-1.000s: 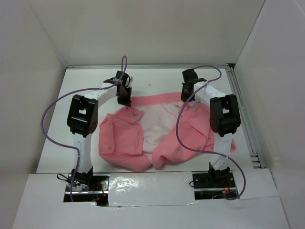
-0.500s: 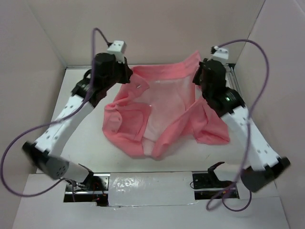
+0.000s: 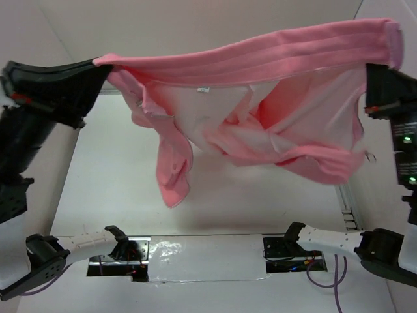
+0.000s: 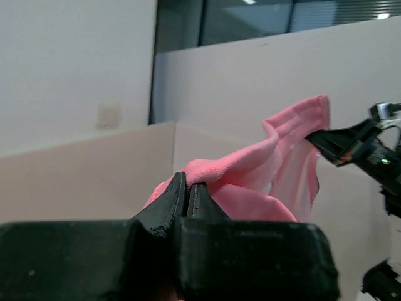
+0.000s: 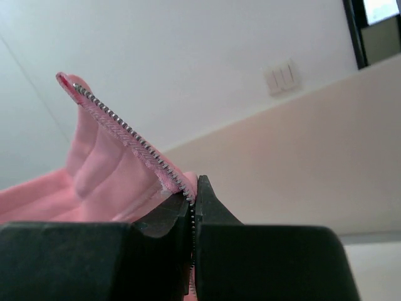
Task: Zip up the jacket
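The salmon-pink jacket (image 3: 260, 117) hangs in the air, stretched between both grippers high above the table. Its pale lining faces the camera and a sleeve (image 3: 172, 176) dangles at the left. My left gripper (image 3: 98, 65) is shut on the jacket's left corner; the left wrist view shows its jaws (image 4: 188, 182) pinched on pink fabric (image 4: 250, 182). My right gripper (image 3: 374, 68) is shut on the right corner. The right wrist view shows its jaws (image 5: 194, 188) clamped on the zipper edge (image 5: 119, 122), with metal teeth running up from between them.
The white table (image 3: 117, 195) lies below, enclosed by pale cardboard walls (image 3: 215, 26). The arm bases (image 3: 117, 251) sit at the near edge on a foil-taped strip. A metal rail (image 3: 348, 202) runs along the table's right side.
Both arms have risen sharply, lifting the jacket off the table. It was lying crumpled a second ago; now it hangs stretched wide between the grippers.
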Robot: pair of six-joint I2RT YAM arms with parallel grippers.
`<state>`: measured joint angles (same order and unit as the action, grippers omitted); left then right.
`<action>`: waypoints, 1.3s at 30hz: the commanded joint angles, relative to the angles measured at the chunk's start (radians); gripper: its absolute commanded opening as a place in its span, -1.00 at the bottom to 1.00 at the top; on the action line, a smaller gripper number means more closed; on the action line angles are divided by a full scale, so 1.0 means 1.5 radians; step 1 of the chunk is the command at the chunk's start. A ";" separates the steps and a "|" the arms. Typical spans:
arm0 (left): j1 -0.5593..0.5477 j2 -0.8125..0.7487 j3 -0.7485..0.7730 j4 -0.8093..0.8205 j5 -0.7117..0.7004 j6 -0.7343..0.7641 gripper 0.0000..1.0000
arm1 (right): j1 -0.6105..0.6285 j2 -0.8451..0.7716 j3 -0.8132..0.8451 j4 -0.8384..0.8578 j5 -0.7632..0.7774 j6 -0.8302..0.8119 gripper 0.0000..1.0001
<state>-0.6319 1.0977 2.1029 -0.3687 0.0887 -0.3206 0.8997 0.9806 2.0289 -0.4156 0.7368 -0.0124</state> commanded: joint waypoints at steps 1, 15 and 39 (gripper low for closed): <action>-0.003 0.004 0.075 0.053 0.104 -0.021 -1.00 | 0.012 0.003 0.074 0.021 -0.062 -0.036 -1.00; 0.001 0.090 -0.090 0.080 -0.155 -0.010 -1.00 | -0.129 0.147 -0.083 -0.019 0.074 0.095 -1.00; 0.207 0.534 -0.099 -0.079 0.003 -0.120 0.99 | -0.408 0.479 -0.228 -0.080 -0.330 0.306 0.99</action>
<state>-0.2619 2.1059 1.9785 -0.5316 0.0490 -0.5446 0.2848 1.9526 1.7817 -0.6090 0.3122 0.4038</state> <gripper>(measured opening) 0.993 0.995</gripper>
